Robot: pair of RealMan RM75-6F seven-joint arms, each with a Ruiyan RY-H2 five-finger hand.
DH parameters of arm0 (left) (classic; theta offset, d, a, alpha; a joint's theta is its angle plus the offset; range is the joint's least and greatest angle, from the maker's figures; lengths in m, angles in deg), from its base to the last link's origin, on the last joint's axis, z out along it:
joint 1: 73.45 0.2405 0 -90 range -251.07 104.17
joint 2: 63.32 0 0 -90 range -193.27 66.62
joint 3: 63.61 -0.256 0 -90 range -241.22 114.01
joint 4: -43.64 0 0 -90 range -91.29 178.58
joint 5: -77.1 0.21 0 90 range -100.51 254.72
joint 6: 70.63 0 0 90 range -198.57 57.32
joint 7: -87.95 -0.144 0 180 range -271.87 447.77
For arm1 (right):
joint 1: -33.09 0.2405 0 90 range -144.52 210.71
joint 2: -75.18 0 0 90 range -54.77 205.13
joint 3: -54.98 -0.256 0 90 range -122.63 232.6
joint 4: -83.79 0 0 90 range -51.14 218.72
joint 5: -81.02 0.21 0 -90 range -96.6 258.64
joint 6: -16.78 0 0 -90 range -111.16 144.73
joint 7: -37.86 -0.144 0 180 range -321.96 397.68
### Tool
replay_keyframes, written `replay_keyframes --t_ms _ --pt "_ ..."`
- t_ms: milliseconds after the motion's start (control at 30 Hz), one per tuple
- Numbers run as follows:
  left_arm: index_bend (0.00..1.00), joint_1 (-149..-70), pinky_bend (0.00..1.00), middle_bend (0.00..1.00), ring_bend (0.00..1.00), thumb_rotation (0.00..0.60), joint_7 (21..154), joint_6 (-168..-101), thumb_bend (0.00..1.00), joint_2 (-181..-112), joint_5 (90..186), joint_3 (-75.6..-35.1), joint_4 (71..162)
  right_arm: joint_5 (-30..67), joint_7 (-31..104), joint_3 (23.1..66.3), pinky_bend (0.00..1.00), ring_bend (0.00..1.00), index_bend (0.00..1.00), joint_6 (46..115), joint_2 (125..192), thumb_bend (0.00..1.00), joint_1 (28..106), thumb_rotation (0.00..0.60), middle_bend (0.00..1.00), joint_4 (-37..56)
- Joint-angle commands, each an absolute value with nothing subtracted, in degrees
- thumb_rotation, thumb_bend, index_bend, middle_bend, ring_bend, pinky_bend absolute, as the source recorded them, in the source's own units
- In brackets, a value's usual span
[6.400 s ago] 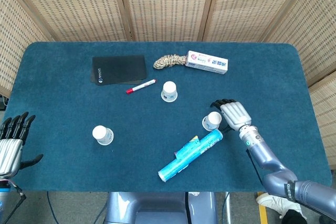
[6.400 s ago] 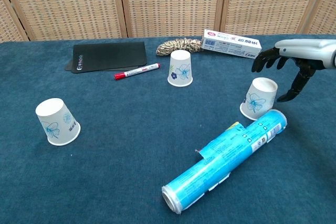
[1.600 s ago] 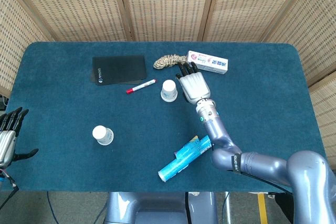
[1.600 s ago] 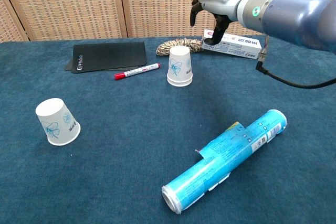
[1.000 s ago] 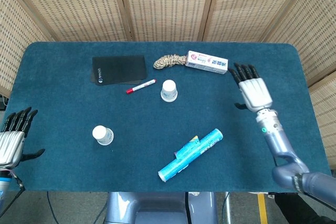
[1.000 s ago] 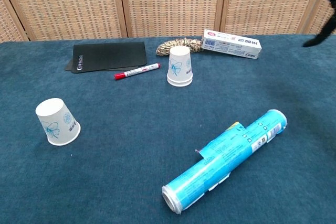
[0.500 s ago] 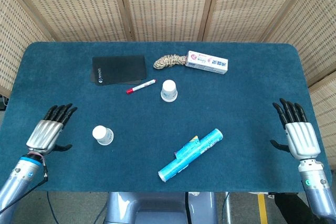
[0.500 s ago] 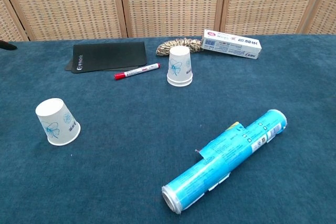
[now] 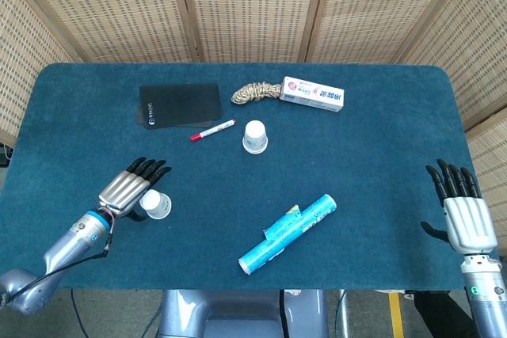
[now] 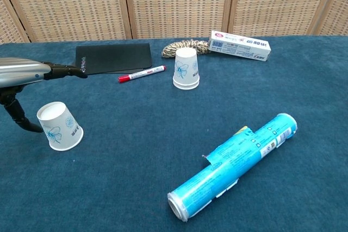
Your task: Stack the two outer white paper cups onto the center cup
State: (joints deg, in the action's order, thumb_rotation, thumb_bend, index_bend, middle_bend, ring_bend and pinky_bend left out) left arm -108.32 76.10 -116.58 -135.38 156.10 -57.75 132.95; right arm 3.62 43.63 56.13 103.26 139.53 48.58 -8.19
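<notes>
Left hand [image 9: 127, 186] flat, fingers spread, empty — just beside lone cup [image 9: 156, 204] near worktop's front-left; right hand [image 9: 463, 213] likewise splayed, empty.

On the desk [image 9: 380, 100]: two white paper cup stands, one near the left edge [image 9: 156, 204] and one stacked pair [image 9: 254, 137] toward the far edge, one blue tube [image 9: 287, 233], one marker [image 9: 212, 130], one black pad [image 9: 179, 104], one rope coil [image 9: 255, 93], one toothpaste box [image 9: 313, 93]

Blue table [image 9: 380, 116] (cups [image 9: 255, 137], tube [image 9: 287, 233], perhaps rope [image 9: 253, 93])
</notes>
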Motion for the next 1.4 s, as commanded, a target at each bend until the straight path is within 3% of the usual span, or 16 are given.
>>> replay_keyframes --t_ms 33,267,433,600,933,1233,1400 --pt "0.08 -109.69 0.15 0.01 0.03 0.6 78.22 -116.05 0.01 -136.86 157.31 -58.07 131.16 3.61 42.63 55.37 0.0 0.0 0.0 102.61 139.45 0.0 48.14 0.6 0.0 -8.08" --pt "0.24 -110.63 0.26 0.13 0.16 0.6 82.54 -115.76 0.04 -137.24 158.61 -59.23 130.44 3.64 42.36 53.81 0.0 0.0 0.0 101.63 139.58 0.0 47.36 0.6 0.0 -7.76" --pt "0.27 -110.98 0.28 0.16 0.19 0.6 82.41 -115.76 0.05 -136.72 158.84 -60.18 130.9 3.45 42.76 52.94 0.0 0.0 0.0 101.28 139.76 0.0 46.87 0.6 0.0 -7.8" --pt "0.28 -110.87 0.32 0.17 0.23 0.6 82.48 -116.81 0.12 -136.37 158.45 -60.48 131.62 3.24 42.83 52.14 0.0 0.0 0.0 100.91 139.92 0.0 46.42 0.6 0.0 -7.69" --pt "0.32 -110.58 0.35 0.2 0.26 0.6 81.89 -118.23 0.12 -136.65 157.48 -60.89 130.54 2.89 42.91 51.12 0.0 0.0 0.0 100.44 140.12 0.0 45.77 0.6 0.0 -7.47" --pt "0.49 -110.61 0.48 0.37 0.45 0.6 82.01 -118.75 0.23 -137.78 156.57 -61.05 129.49 2.57 42.84 50.26 0.0 0.0 0.0 100.22 140.3 0.0 45.28 0.6 0.0 -7.3" --pt "0.53 -110.3 0.49 0.39 0.47 0.6 82.01 -120.27 0.26 -138.09 156.36 -60.66 129.1 2.58 42.77 49.91 0.0 0.0 0.0 99.85 140.37 0.0 45.16 0.6 0.0 -7.11"
